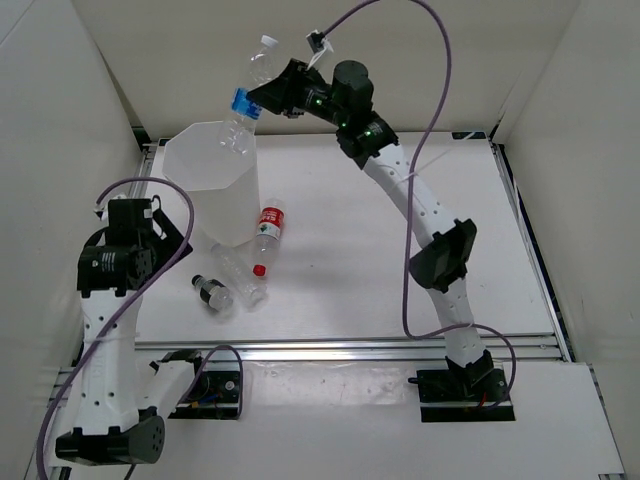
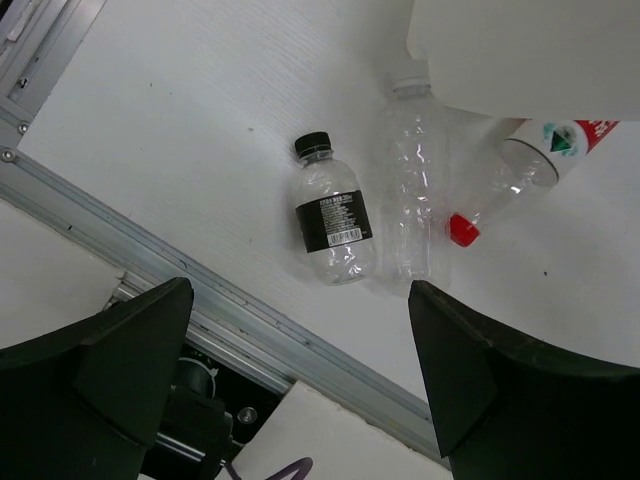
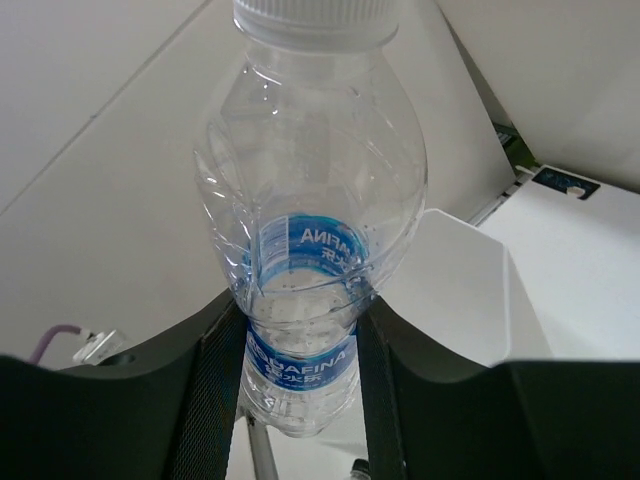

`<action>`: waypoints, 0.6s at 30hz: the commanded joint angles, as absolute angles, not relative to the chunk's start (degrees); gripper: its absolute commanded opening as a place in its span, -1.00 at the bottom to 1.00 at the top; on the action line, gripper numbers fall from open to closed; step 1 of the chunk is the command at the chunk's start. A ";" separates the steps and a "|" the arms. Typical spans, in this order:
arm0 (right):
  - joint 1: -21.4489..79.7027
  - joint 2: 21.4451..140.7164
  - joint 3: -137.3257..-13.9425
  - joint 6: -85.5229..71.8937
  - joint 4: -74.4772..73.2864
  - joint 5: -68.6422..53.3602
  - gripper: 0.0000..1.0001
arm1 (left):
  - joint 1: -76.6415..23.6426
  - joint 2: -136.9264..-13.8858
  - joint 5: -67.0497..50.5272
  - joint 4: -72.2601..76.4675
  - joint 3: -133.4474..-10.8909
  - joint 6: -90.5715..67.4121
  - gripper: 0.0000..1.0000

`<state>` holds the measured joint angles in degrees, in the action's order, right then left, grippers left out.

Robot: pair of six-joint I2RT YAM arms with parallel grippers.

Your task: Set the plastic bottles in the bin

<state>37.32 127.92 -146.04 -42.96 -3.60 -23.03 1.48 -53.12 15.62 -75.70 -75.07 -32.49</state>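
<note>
Top external view: right gripper [image 1: 255, 100] clenched on blue-labelled bottle [image 1: 262, 62] at its label, held in air over bin's [image 1: 180, 150] far rim. Bottle's long axis steep, slightly tilted: white cap up and away from bin, base down toward bin opening. Left gripper [image 2: 300, 370] released, jaws wide.

Three bottles lie flat near bin's base:
- red-labelled bottle [image 1: 267, 225], red cap pointing away from bin
- plain clear bottle [image 1: 243, 280], cap end toward bin
- short dark-labelled bottle [image 1: 213, 293], just beyond it
</note>
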 commanded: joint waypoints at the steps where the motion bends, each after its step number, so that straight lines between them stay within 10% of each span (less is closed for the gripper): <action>1: 36.65 130.42 -146.95 -45.43 6.05 -19.42 -0.59 | 0.44 -55.89 15.38 -76.38 -76.29 -31.55 1.00; 7: 38.85 132.10 -146.95 -44.83 5.28 -22.66 -0.20 | 0.44 -57.48 13.97 -74.44 -75.15 -31.38 1.00; 11: 39.38 128.68 -146.51 -40.79 -2.34 -26.02 1.00 | 0.44 -56.96 15.99 -74.44 -73.92 -34.79 1.00; 18: 34.46 116.82 -141.25 -35.68 -14.66 -27.25 1.00 | 0.44 -52.04 13.10 -68.57 -59.79 -53.77 1.00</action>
<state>38.39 126.50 -142.30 -38.76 -10.74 -25.69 0.62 -54.63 14.76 -71.50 -64.79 -43.46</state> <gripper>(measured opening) 0.998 1.000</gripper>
